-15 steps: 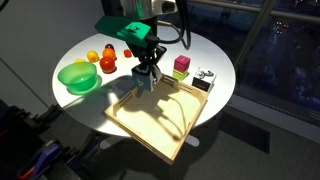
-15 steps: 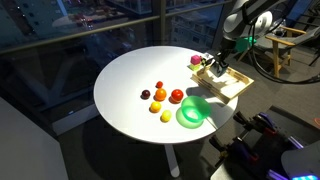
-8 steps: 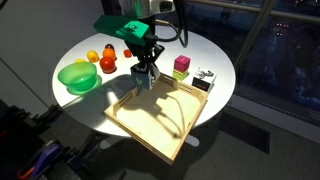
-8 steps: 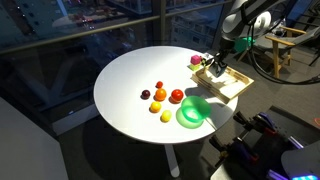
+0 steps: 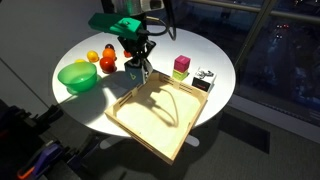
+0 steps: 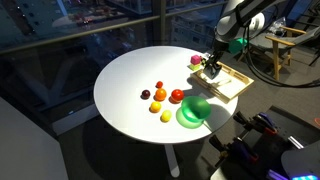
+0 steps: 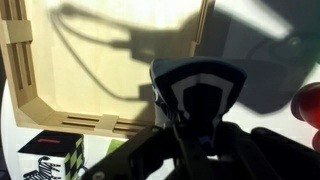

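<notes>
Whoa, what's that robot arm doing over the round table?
The robot's hand is shut and hangs low over the white table, right beside a corner of the wooden tray. It is pinching a dark block. A red fruit and a green bowl sit close by on one side. A pink-and-green block and a black-and-white cube sit on the other side, next to the tray.

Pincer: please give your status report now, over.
Pincer shut, hovering by wooden tray corner. Holding dark block. Red fruit nearby, not blocking.
</notes>
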Robot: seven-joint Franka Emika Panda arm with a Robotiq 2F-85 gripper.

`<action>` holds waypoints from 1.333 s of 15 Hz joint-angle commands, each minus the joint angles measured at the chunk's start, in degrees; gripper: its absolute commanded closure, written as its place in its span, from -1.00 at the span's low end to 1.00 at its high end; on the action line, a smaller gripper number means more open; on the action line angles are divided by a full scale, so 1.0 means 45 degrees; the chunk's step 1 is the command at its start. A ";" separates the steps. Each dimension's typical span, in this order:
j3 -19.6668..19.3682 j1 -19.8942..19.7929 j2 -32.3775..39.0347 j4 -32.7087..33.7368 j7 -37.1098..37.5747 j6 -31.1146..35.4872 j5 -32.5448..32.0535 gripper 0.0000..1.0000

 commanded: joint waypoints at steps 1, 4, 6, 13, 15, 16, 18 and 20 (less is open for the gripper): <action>0.0137 0.0244 0.0003 -0.0090 0.0321 0.0320 -0.0221 0.89; 0.0236 0.0483 0.0055 -0.0109 0.0379 0.0328 -0.0270 0.89; 0.0312 0.0640 0.0099 -0.0138 0.0427 0.0339 -0.0326 0.89; 0.0626 0.1255 0.0288 -0.0294 0.0617 0.0389 -0.0713 0.89; 0.0721 0.1378 0.0380 -0.0315 0.0629 0.0385 -0.0806 0.89; 0.0756 0.1415 0.0486 -0.0289 0.0629 0.0352 -0.0820 0.89; 0.0798 0.1435 0.0787 -0.0174 0.0620 0.0231 -0.0792 0.89; 0.0797 0.1384 0.1188 -0.0021 0.0596 0.0129 -0.0768 0.89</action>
